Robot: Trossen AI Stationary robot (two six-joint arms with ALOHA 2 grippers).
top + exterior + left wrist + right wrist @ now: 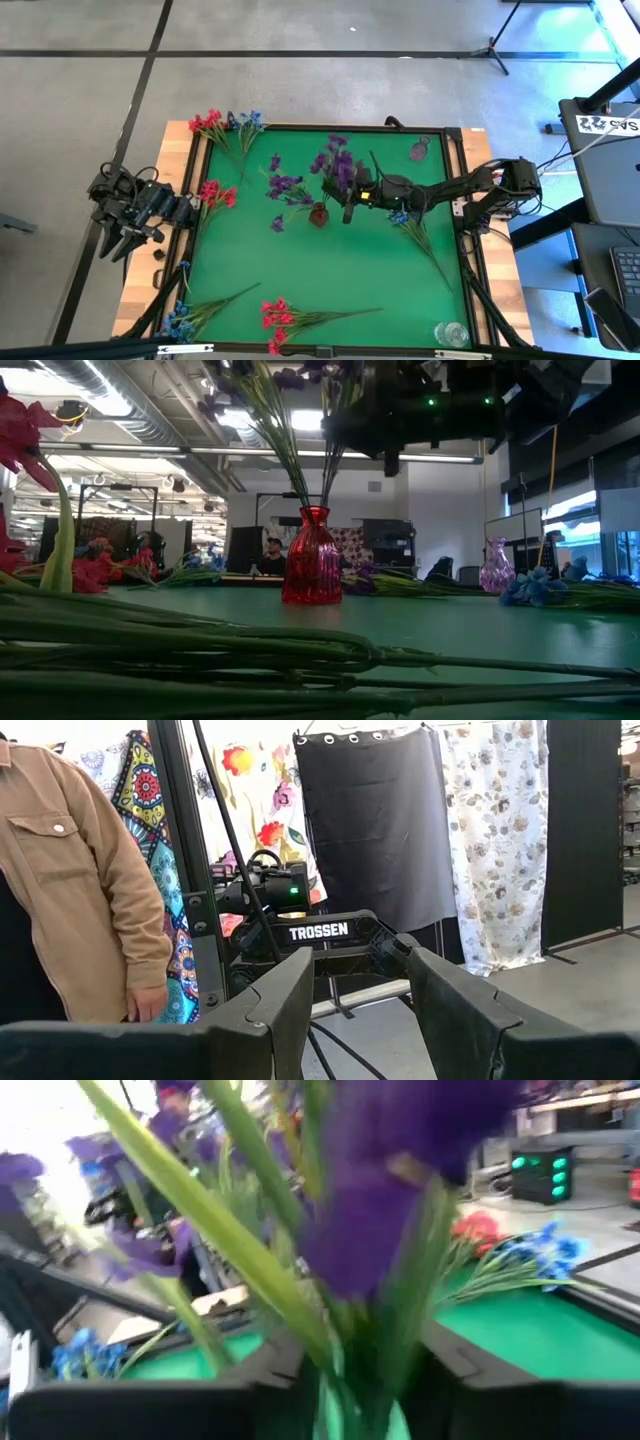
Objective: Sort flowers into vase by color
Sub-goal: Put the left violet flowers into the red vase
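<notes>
You have purple flowers (338,165) standing upright in the red vase (319,214) near the middle of the bench, with some of the sprigs (285,187) leaning to the left. Red and blue flowers (225,125) lie at the far left corner, red ones (214,194) at the left edge, blue ones (180,318) and red ones (280,317) along the near edge, and blue ones (405,220) right of the vase.

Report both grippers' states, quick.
Left gripper: open, empty, parked off the table's left edge.
Right gripper: above the red vase, around the purple flowers; slightly open.
</notes>
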